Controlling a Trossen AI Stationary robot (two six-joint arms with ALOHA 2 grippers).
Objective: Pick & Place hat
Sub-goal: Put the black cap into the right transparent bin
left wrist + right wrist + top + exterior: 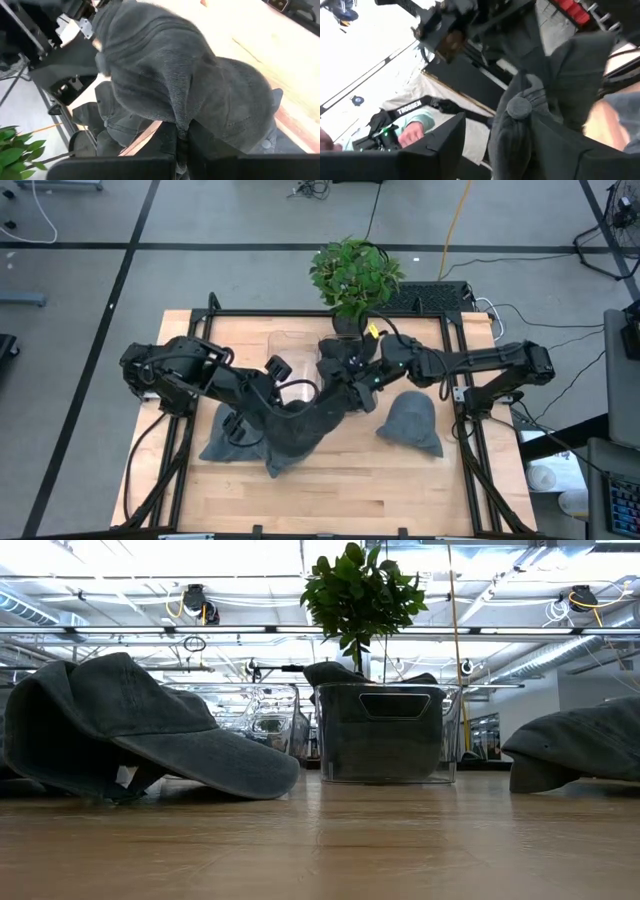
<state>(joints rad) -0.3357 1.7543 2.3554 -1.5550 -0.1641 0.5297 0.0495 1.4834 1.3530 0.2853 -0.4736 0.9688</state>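
Hat (300, 425) diagonal between both end effectors.

dark grey hat (300, 425) stretched between both arms above table centre.

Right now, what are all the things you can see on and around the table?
Held hat: one, dark grey, mid-table, lifted between both grippers.
Hats lying on the table: two, grey, one at the left front, one at the right.
Clear bins: two, see-through, toward the back of the table, with dark cloth showing over the rim of one.
Plant: one, green, at the back edge.
Table: one, light wood with a black frame.
Left gripper: shut on the held hat's cloth.
Right gripper: closing on the same hat near its top button.
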